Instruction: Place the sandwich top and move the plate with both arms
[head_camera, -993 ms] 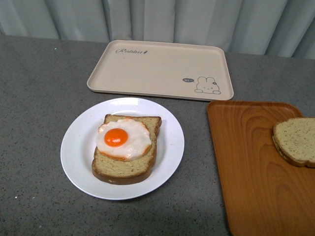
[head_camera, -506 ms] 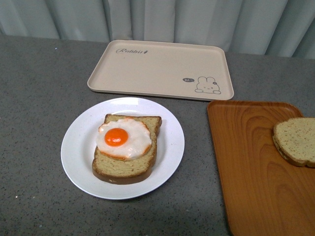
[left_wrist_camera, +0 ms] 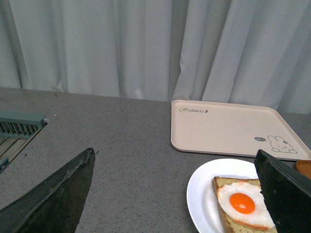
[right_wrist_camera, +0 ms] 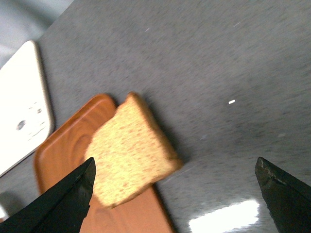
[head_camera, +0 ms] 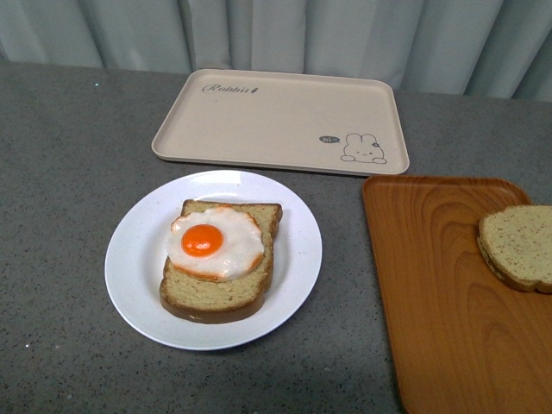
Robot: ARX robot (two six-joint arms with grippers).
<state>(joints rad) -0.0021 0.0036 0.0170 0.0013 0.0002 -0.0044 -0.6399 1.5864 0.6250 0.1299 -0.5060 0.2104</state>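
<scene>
One speckled, domed sandwich top (head_camera: 520,246) lies far right on the wood-grain tray (head_camera: 440,293); left gripper (left_wrist_camera: 174,153) and right gripper (right_wrist_camera: 174,160) both gape wide.

The front view cuts off the top slice (head_camera: 517,246) and wood tray (head_camera: 440,302) at its edge. Just past the left claw (left_wrist_camera: 174,153), one finger (left_wrist_camera: 286,194) hides part of the plate (left_wrist_camera: 201,194) and egg (left_wrist_camera: 241,203). Under the right claw (right_wrist_camera: 174,160), everything is blurred.

Left gripper (left_wrist_camera: 174,153): two matte black wedge fingers (left_wrist_camera: 58,199), pointed tips, scuffed grey edges. Right gripper (right_wrist_camera: 175,161): same.
</scene>
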